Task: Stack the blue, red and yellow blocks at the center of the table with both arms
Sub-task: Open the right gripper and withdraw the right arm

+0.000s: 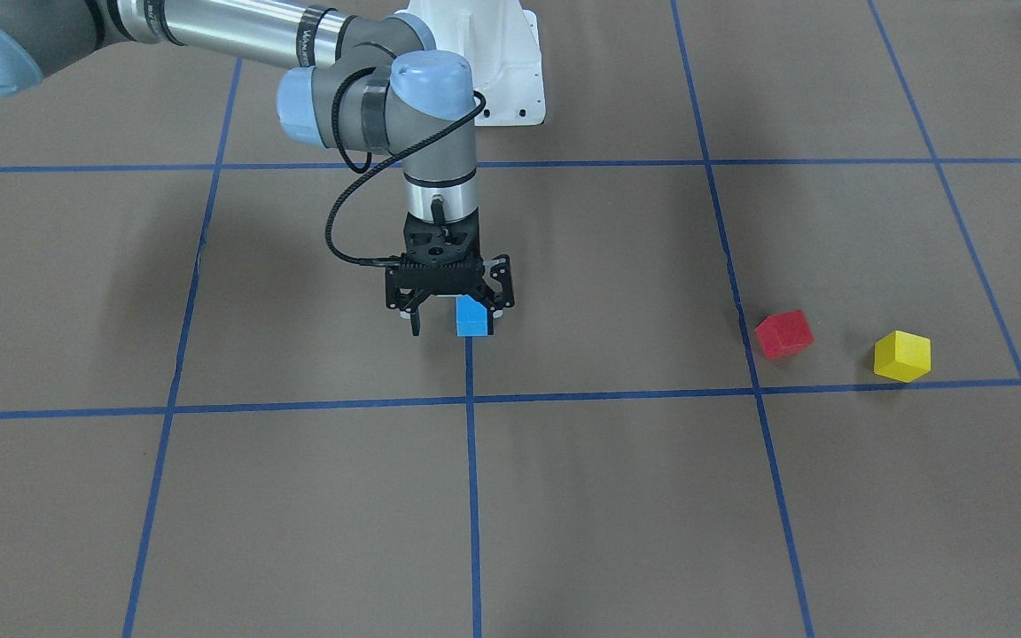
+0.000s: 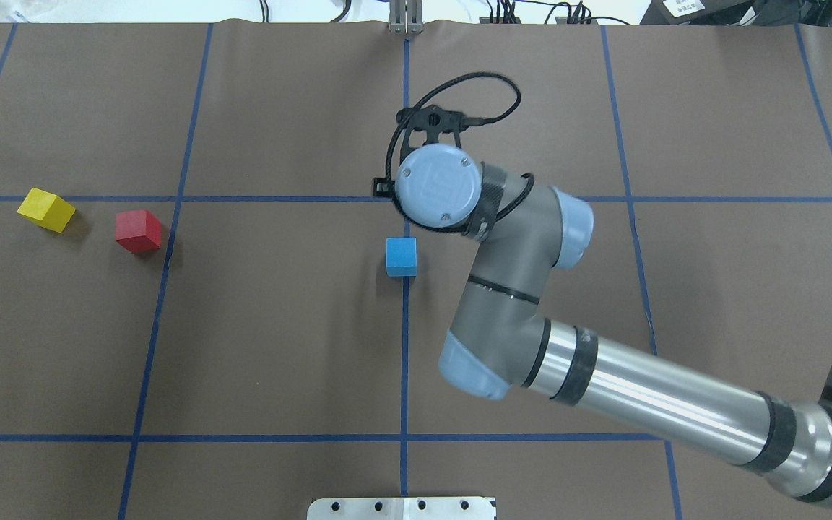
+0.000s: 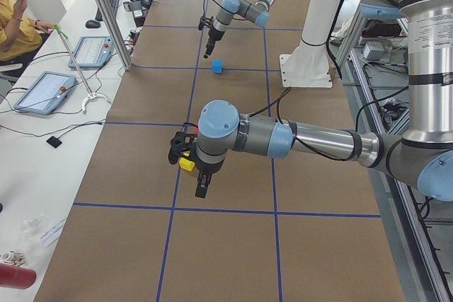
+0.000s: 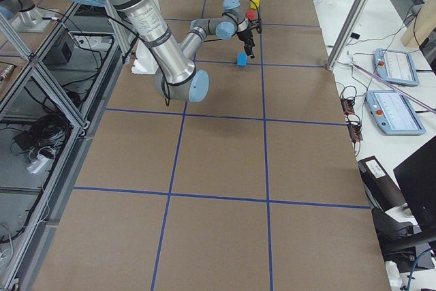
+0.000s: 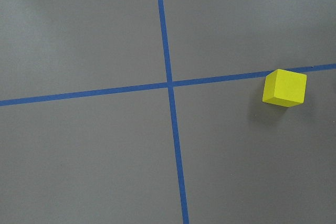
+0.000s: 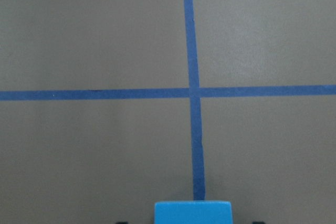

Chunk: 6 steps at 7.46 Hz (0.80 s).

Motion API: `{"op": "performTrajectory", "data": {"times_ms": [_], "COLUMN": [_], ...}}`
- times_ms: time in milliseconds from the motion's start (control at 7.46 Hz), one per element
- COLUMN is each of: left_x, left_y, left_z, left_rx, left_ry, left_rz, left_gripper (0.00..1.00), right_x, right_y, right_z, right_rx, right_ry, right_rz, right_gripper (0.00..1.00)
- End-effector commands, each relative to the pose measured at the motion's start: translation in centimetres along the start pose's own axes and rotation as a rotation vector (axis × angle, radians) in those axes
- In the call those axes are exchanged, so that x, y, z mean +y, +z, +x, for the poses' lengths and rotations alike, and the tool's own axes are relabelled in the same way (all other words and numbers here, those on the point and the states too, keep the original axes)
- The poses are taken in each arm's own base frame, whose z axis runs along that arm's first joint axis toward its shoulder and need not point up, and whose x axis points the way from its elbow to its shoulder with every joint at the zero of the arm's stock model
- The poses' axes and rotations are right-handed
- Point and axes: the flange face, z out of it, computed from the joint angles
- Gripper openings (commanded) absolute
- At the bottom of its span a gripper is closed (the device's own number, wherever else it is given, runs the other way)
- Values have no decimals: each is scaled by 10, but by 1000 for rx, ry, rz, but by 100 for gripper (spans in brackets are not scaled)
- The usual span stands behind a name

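The right gripper point(image 1: 456, 321) hangs over the blue block point(image 1: 473, 317) with its jaws spread wide and nothing in them. The block sits flat on the table point(image 1: 298, 505), on the middle tape line point(image 1: 472, 461), probably as the base of the stack. In the overhead view the red block point(image 1: 783, 334) and yellow block point(image 1: 901, 355) lie well off at nine o'clock, within the left arm's reach. The left gripper point(image 3: 202, 187) hovers near the yellow block; I cannot tell how far it is open.
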Motion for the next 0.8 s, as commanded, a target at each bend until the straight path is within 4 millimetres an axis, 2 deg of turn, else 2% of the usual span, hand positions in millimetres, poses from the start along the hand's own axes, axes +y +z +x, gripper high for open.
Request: {"op": "performTrajectory", "data": {"times_ms": [0, 134, 268, 402, 536, 670], "left_x": [-46, -60, -56, -59, -84, -88], "left_y": [16, 22, 30, 37, 46, 63], "left_z": [11, 36, 46, 69, 101, 134], "left_rx": [8, 38, 110, 188, 216, 261], "left_ry": [181, 164, 189, 233, 221, 64], "left_rz": [129, 149, 162, 168, 160, 106], "left_gripper": [100, 100, 100, 100, 100, 100], "right_x": [-135, -191, -224, -243, -242, -236], "right_y": [-42, -66, -80, -92, -94, -101], "right_z": [119, 199, 275, 343, 409, 468], "right_rx": [-22, -54, -67, -69, -101, -135], "right_ry": [-52, -126, -190, -260, -342, -375], "right_rz": [-15, -68, -106, -126, -180, -215], "right_gripper": [100, 100, 100, 100, 100, 100]}}
